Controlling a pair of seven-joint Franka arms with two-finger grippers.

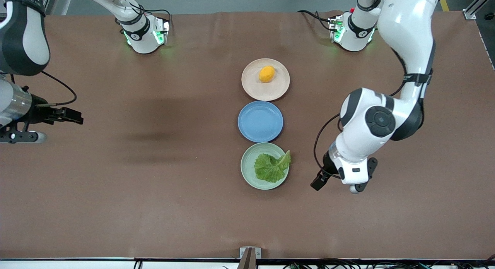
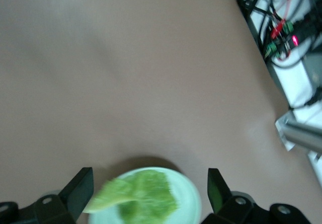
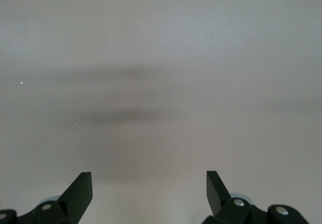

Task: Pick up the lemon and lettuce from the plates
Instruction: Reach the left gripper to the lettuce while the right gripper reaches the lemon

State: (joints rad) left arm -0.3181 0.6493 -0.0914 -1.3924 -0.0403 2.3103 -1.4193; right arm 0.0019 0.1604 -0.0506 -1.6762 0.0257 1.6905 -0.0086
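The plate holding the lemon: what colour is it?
Pale beige-pink plate, with the orange-yellow lemon on it; the front view shows it best.

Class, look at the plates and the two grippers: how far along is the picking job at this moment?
Nothing is picked yet. The lemon sits on the beige plate, the lettuce on the green plate. In hand: the open left gripper hangs beside the lettuce. The open right gripper waits over bare table. Both picks remain.

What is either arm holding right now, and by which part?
Nothing. Both tools are open and empty: the left tool hangs beside the lettuce, the right tool over bare table.
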